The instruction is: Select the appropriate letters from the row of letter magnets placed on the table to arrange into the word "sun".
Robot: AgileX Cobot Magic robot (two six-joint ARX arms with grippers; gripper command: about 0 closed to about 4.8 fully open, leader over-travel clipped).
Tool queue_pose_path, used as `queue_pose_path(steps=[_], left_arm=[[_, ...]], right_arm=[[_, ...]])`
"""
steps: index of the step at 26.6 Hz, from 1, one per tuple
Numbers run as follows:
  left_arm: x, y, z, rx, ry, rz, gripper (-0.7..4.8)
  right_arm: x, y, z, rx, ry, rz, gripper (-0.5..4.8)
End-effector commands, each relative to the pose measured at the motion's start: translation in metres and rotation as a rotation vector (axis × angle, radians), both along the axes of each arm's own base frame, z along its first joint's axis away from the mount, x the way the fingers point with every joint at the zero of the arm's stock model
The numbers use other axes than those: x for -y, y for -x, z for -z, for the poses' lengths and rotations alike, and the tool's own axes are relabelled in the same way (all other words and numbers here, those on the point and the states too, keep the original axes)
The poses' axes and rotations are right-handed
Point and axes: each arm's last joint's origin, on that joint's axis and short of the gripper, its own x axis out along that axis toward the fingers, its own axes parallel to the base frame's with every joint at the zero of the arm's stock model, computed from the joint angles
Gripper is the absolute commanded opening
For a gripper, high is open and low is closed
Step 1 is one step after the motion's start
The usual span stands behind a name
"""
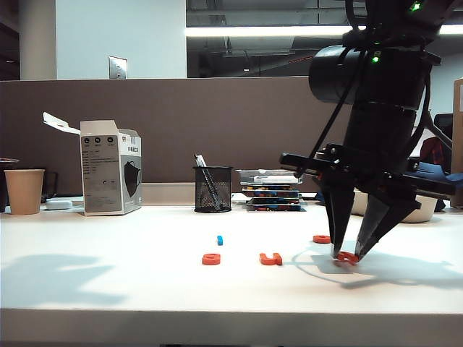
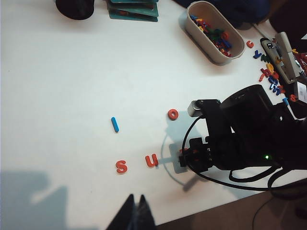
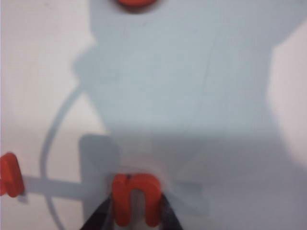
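On the white table (image 1: 108,275) an orange-red "s" (image 1: 211,259) and "u" (image 1: 270,259) lie side by side, seen too in the left wrist view as the "s" (image 2: 121,166) and "u" (image 2: 151,160). Just right of the "u", my right gripper (image 1: 347,253) points down, shut on the orange-red "n" (image 3: 135,197), which is at or just above the tabletop. Its dark fingers (image 3: 103,216) press the letter's two sides. My left gripper (image 2: 135,199) hovers shut and empty near the table's front edge, out of the exterior view.
An orange "o" (image 1: 321,238) and a small blue letter (image 1: 220,239) lie behind the row. Further back stand a mesh pen holder (image 1: 213,189), a white carton (image 1: 110,168), a paper cup (image 1: 24,191), stacked boxes (image 1: 271,189) and a tub of letters (image 2: 211,31).
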Motion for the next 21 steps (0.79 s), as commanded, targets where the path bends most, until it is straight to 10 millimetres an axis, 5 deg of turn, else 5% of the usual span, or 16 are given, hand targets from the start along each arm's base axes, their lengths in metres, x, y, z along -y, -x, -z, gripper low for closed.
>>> queue_pose_path(steps=[1, 5, 13, 21], left_arm=[[-0.001, 0.000, -0.002, 0.010, 0.004, -0.002, -0.05], [-0.001, 0.000, -0.002, 0.010, 0.004, -0.001, -0.05], [-0.001, 0.000, -0.002, 0.010, 0.004, -0.002, -0.05], [-0.001, 0.000, -0.002, 0.008, 0.002, -0.002, -0.05]], right_arm=[[0.000, 0.000, -0.001, 0.004, -0.006, 0.002, 1.11], [0.000, 0.000, -0.001, 0.005, -0.006, 0.002, 1.83], [-0.001, -0.003, -0.007, 0.011, -0.008, 0.001, 1.85], [-0.006, -0.016, -0.049, 0.113, 0.025, -0.034, 1.84]])
